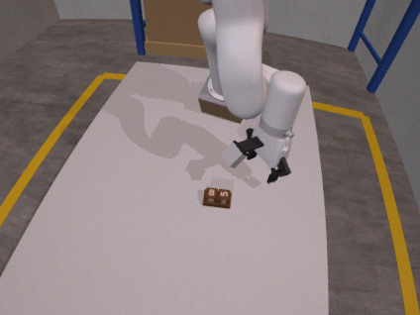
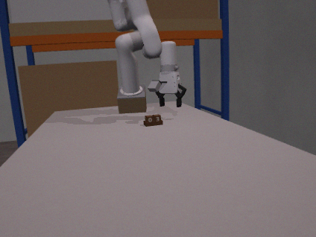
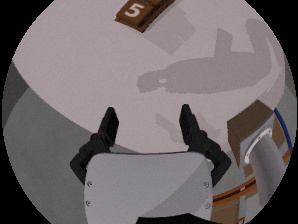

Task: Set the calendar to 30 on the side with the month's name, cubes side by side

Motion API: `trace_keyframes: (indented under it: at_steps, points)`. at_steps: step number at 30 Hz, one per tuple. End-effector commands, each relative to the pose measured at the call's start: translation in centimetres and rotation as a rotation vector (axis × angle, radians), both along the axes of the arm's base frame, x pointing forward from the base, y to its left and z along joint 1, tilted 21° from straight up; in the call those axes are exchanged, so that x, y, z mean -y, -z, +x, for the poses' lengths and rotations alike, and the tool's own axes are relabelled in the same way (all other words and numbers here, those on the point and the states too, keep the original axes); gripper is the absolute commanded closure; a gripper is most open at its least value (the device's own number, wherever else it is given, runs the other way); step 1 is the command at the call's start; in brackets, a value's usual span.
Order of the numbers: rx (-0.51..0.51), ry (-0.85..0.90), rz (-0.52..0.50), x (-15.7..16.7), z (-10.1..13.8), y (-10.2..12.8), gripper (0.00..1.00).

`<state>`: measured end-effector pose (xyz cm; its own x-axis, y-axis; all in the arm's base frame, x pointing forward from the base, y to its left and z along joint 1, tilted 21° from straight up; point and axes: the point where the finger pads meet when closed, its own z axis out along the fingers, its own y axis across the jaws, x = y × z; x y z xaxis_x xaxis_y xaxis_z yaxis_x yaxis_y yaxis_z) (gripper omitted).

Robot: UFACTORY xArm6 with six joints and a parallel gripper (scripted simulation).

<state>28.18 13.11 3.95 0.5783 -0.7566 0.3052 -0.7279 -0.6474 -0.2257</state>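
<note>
A small brown calendar tray (image 1: 217, 197) lies flat on the white table with two brown cubes side by side in it. In the top view their tops read 8 (image 1: 212, 192) and 5 (image 1: 224, 194). In the exterior view the tray (image 2: 153, 122) shows a front that reads 0 and 3. The wrist view shows the tray (image 3: 144, 8) at the top with only the 5 readable. My gripper (image 1: 264, 161) is open and empty. It hangs above the table, behind and to the right of the tray, and also shows in the exterior view (image 2: 170, 100) and in the wrist view (image 3: 148, 129).
The arm's brown base block (image 2: 131, 101) stands at the back of the table. Blue rack posts (image 2: 223, 56) and cardboard panels (image 2: 63, 89) stand behind the table. Yellow floor tape (image 1: 386, 198) runs around the table.
</note>
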Motion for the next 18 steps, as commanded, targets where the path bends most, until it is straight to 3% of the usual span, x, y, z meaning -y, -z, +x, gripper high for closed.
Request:
trace_keyframes:
  at_steps: [1,10,18]
  points:
    - [-0.019,-0.052,-0.017,-0.08,0.03,-0.06,0.00]
    - [-0.042,-0.284,-0.108,-0.25,-0.20,0.04,0.00]
    - [-0.049,-0.357,-0.136,-0.30,-0.27,0.08,0.00]
